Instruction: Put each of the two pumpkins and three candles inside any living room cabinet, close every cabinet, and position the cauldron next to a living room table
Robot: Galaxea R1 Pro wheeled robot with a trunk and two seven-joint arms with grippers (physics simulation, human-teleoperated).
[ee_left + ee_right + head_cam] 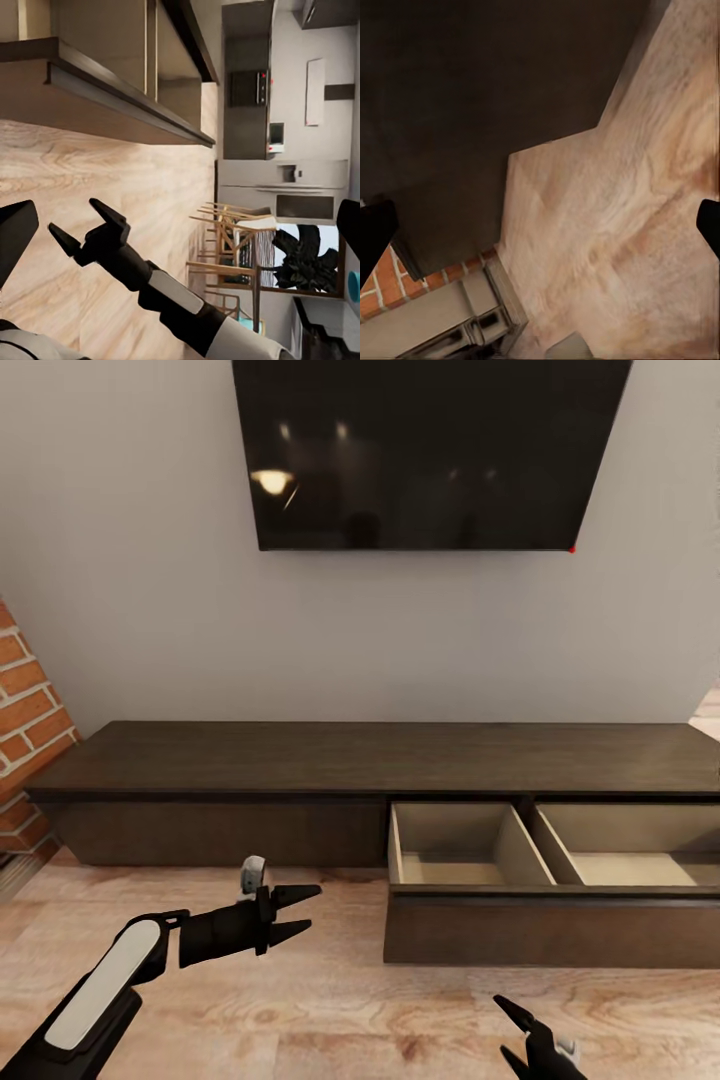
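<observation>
The long, low dark-brown wood-grain cabinet (380,760) sits against the grey wall, right in front of me, under the black wall-mounted TV screen (425,450). Its right-hand drawer (560,920) is pulled out over the light wood-plank floor (300,1000); the left drawer front (215,830) looks flush, i.e. closed. The open drawer has pale inner compartments w/ a divider, and what I can see of them is bare: no pumpkins, no candles inside. So as I judge it, the opening step is done and nothing is stowed yet; all 5 items, the closing of every cabinet, and the cauldron-by-table bit are left. My left tool (300,913) hangs over the floor just in front of the closed left drawer front, fingers spread, pinching nothing. My right tool (520,1035) is low, near the front of the open drawer, fingers also spread and empty; the left wrist view catches it (86,229) over the floor beside the drawer. Red brick wall (30,710) at far left. Next I'd prob. need to go fetch the items elsewhere in the room.
</observation>
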